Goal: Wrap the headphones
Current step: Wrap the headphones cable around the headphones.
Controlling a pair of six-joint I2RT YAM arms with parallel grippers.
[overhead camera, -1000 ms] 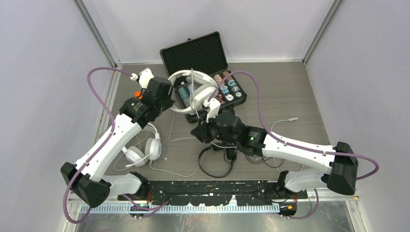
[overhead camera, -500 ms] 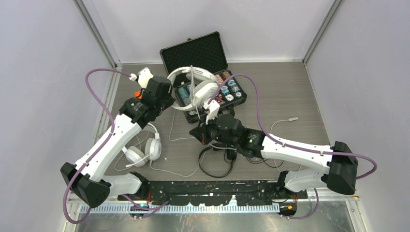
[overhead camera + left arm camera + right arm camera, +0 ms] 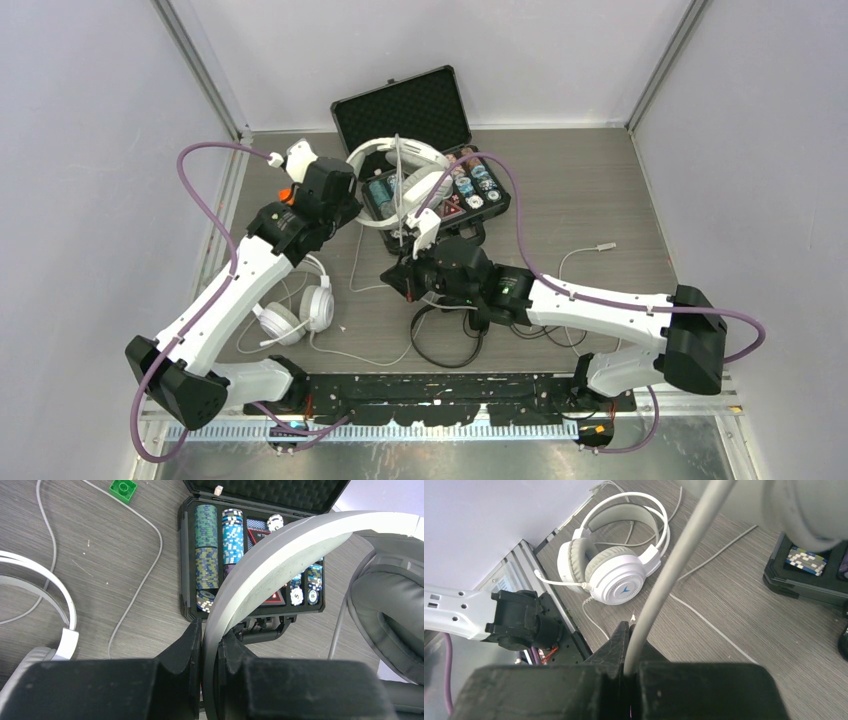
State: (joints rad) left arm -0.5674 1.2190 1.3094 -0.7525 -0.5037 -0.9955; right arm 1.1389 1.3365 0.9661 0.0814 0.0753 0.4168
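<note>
The bulky white-grey headphones [image 3: 398,152] hang above the open case, lifted off the table. My left gripper [image 3: 212,640] is shut on their grey headband [image 3: 280,545], one finger on each side. Their grey cord [image 3: 674,565] runs down from the ear cup [image 3: 390,610] into my right gripper [image 3: 630,635] [image 3: 402,277], which is shut on it in front of the case. The white round-cup headphones [image 3: 300,310] lie on the table under the left arm. The black headphones [image 3: 442,355] lie with looped cord beneath the right arm, partly hidden.
A black case [image 3: 405,110] of poker chips stands open at the back centre, directly under the lifted headphones. A small green brick [image 3: 123,489] lies left of it. Thin white cables [image 3: 355,255] trail over the table, one ending in a plug [image 3: 603,246] at the right.
My right gripper has closed on the grey cord and shifted a little left and toward the near edge. The left gripper has kept its hold on the headband.
</note>
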